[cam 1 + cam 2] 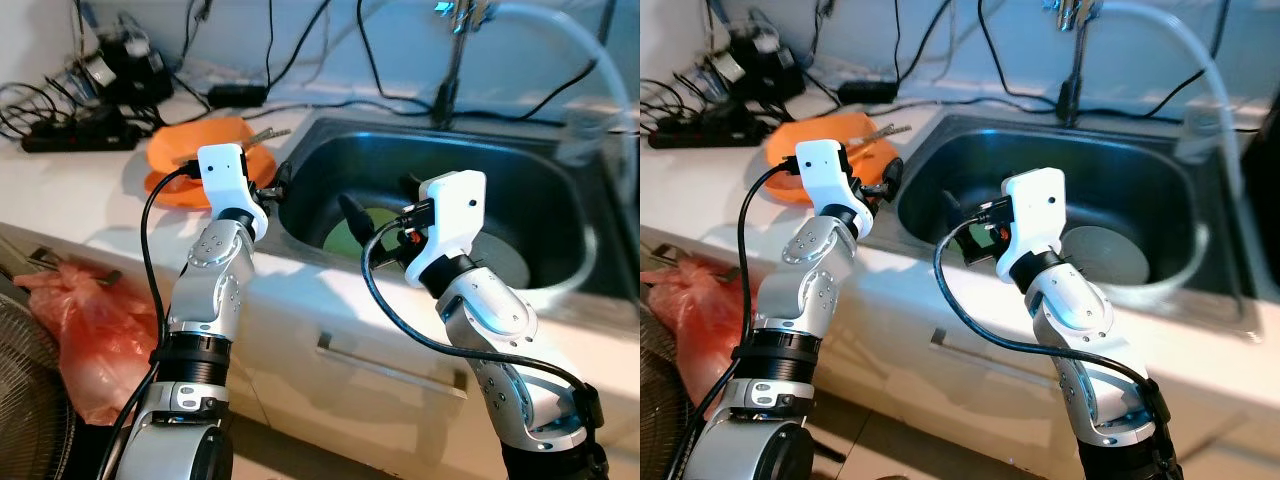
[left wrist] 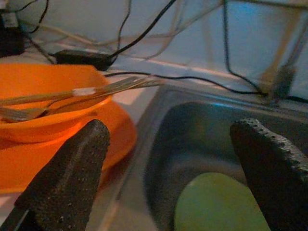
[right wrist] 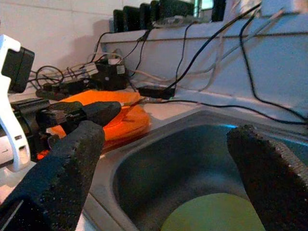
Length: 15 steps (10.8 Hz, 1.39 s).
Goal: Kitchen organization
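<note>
Both hands are held wide and empty: the left hand (image 1: 275, 188) at the steel sink's (image 1: 330, 145) left rim, the right hand (image 1: 352, 215) over the basin, presumably to collect the pale green plate (image 1: 372, 222) lying at frame centre. An orange bowl (image 1: 205, 140) with utensils rests on the white tabletop (image 1: 75, 190), upper left.

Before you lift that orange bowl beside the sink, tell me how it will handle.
The orange bowl looks like thin plastic, so probably light and unlikely to break. It sits on an orange plate and may slide. Utensils rest loosely across its rim, so they would likely slip or fall if it tilts.
</note>
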Tool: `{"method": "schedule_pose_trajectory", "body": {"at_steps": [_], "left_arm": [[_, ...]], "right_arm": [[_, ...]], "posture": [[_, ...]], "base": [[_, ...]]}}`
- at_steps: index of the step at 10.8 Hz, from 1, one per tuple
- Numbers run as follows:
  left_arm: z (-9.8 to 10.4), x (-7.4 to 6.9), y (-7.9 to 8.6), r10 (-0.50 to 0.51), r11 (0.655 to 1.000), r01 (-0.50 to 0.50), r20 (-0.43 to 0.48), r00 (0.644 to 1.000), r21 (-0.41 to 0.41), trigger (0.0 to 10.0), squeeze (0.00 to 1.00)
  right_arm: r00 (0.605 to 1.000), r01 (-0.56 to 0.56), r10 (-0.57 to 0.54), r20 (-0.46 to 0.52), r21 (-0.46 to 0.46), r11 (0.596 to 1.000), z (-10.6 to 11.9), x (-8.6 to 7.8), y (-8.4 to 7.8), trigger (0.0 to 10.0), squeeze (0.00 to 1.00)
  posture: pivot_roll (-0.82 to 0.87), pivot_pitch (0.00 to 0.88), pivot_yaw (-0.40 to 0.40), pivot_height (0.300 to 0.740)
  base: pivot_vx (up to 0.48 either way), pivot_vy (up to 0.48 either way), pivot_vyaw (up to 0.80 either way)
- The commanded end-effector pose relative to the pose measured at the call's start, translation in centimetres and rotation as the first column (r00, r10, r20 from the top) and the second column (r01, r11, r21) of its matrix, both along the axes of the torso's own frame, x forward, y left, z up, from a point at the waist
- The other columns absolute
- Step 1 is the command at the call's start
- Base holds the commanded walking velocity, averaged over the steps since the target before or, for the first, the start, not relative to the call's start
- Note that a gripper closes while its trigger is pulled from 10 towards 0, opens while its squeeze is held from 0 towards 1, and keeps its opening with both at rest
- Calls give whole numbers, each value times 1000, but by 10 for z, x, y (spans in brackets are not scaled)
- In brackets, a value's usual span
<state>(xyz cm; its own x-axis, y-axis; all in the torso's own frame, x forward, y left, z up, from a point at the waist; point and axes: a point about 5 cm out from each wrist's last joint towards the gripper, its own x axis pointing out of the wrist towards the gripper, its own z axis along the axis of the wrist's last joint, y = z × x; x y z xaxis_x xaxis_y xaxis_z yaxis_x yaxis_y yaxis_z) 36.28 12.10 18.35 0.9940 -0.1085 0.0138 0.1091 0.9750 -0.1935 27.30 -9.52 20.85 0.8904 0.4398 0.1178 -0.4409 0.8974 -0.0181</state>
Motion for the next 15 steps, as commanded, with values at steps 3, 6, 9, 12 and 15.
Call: {"method": "schedule_pose_trajectory", "body": {"at_steps": [3,6,9,12,15], "left_arm": [[1,0,2,12,1000,-12,-4,1000,8,10000,0],[1,0,1,7,1000,-7,-3,1000,8,10000,0],[1,0,2,11,1000,-11,-4,1000,10,10000,0],[5,2,6,23,1000,-23,-1,1000,13,10000,0],[6,3,7,37,999,-37,8,999,15,10000,0]], "right_arm": [[999,-30,30,14,0,1000,3,-2,3,10000,408],[1000,-21,22,23,-9,1000,3,-3,3,10000,502],[1000,-1,2,25,-4,1000,3,-1,1,10000,0],[1000,-3,3,26,-3,1000,4,-1,1,10000,0],[1000,-8,8,28,-4,1000,4,-1,1,10000,0]], "posture": [[-45,0,94,740],[-46,0,97,740],[-44,0,98,740],[-45,0,99,740],[-47,0,101,740]], "base": [[0,0,0],[0,0,515],[0,0,0],[92,0,0],[383,0,0]]}}
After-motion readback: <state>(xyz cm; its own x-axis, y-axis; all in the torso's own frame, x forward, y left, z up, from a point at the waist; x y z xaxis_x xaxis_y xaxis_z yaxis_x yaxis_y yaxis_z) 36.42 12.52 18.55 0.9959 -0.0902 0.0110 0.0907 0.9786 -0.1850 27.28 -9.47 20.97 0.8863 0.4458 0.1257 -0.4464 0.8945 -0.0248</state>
